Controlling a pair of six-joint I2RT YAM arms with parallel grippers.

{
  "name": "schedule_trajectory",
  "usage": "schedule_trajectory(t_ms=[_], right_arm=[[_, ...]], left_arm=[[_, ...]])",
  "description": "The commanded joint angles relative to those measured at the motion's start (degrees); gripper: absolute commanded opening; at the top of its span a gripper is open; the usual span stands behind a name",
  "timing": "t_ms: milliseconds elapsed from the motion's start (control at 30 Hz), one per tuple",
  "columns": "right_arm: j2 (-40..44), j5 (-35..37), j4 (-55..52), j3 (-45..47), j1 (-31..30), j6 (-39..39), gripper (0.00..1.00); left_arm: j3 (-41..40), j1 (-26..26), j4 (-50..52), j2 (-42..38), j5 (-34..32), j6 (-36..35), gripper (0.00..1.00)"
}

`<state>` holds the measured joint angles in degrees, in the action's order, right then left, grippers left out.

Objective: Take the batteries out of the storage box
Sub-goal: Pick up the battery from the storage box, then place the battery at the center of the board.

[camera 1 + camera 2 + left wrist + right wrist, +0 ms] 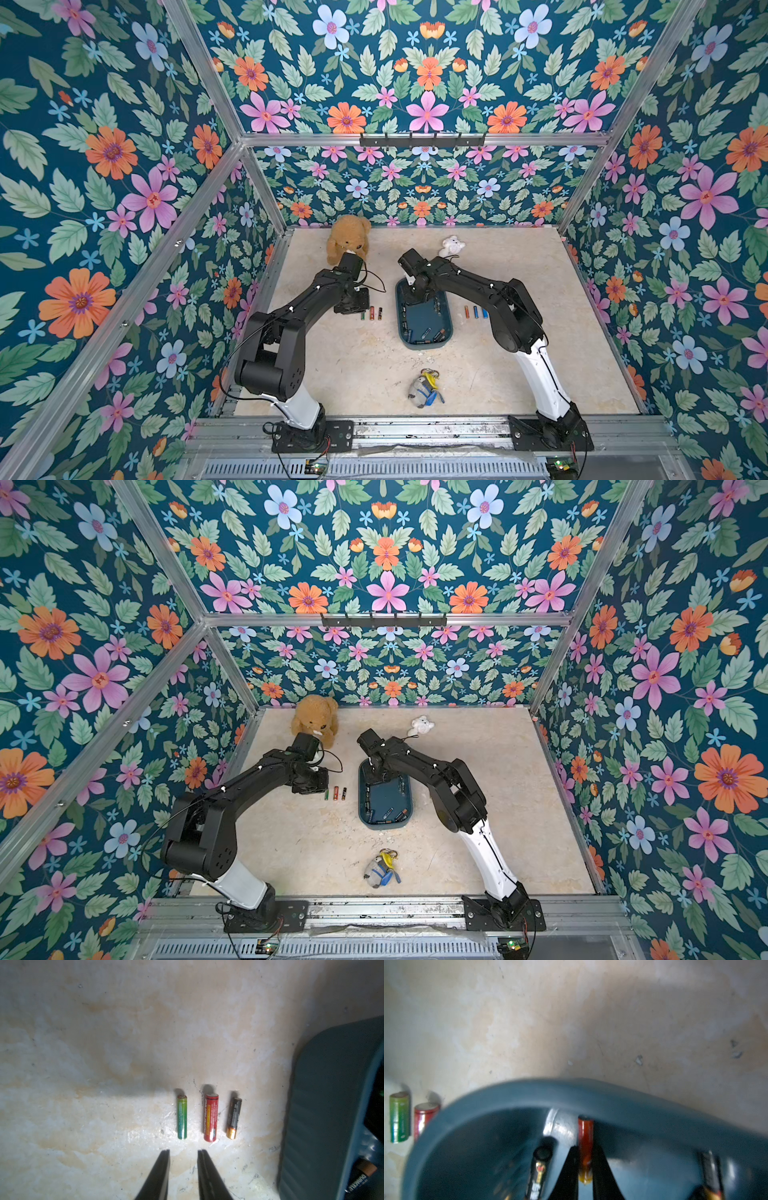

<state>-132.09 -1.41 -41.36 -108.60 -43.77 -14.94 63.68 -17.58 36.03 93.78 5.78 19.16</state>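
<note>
Your right fingers are squeezed shut on an orange battery inside the storage box. They pinch it near its yellow end. Its other end points at the box wall, and I cannot tell if it touches. Your left fingers are a little apart and hold nothing. They hang over the desk, just short of a green battery, a red battery and a black battery lying side by side.

What could go wrong? The orange battery is thin, round and smooth, and you hold it close to one end. It could slip out or swing down when you lift. If you pull sideways before it is above the wall, its far end could catch the wall and drag or tip the box, which looks light. A black-and-gold battery lies just beside your right fingers, so you could bump it. On the flat desk, a round battery may roll if you let go from too high.

The storage box is dark blue-green and shallow, with round corners. It sits mid-desk, between the two arms. The batteries left inside mostly bunch at the end nearest the arm bases. Three more batteries, one orange and two blue, lie on the desk on the box's right side.
</note>
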Motion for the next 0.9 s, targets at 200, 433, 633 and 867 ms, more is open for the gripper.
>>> schedule_trajectory(t_ms=[200, 433, 633, 867], right_arm=[[7.7, 1.7, -1.8, 2.7, 0.7, -0.9, 0.15], [17.5, 2.9, -1.0, 10.7, 4.7, -1.2, 0.15], [27.2, 3.9, -0.6, 18.9, 10.3, -0.9, 0.15], [35.4, 4.6, 1.6, 32.9, 18.9, 2.0, 0.15]], left_arm=[[0.7, 0.1, 1.0, -0.8, -0.2, 0.5, 0.30], [1.2, 0.0, 0.8, -0.5, 0.2, 0.6, 0.30], [2.0, -0.2, 0.6, 0.4, 0.6, 0.7, 0.30], [2.7, -0.7, 0.3, 1.3, 1.2, 0.7, 0.30]])
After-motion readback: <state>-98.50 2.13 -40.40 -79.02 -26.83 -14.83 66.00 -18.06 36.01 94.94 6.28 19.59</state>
